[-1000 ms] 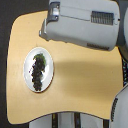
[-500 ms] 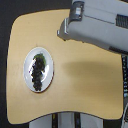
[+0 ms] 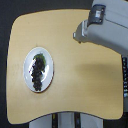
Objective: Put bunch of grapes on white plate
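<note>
You see table point(image 3: 85, 85): light wood-look top, smooth, matt | white plate point(image 3: 46, 79): glossy, smooth, ceramic-like | bunch of grapes point(image 3: 37, 70): dark, slightly shiny skins | robot arm point(image 3: 107, 27): grey, smooth plastic-looking shell, dull sheen

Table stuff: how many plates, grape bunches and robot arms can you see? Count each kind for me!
White plate: 1
Bunch of grapes, lying on the plate: 1
Wooden table: 1
Robot arm, up at the exterior view's right corner: 1
Total: 4 things
</note>
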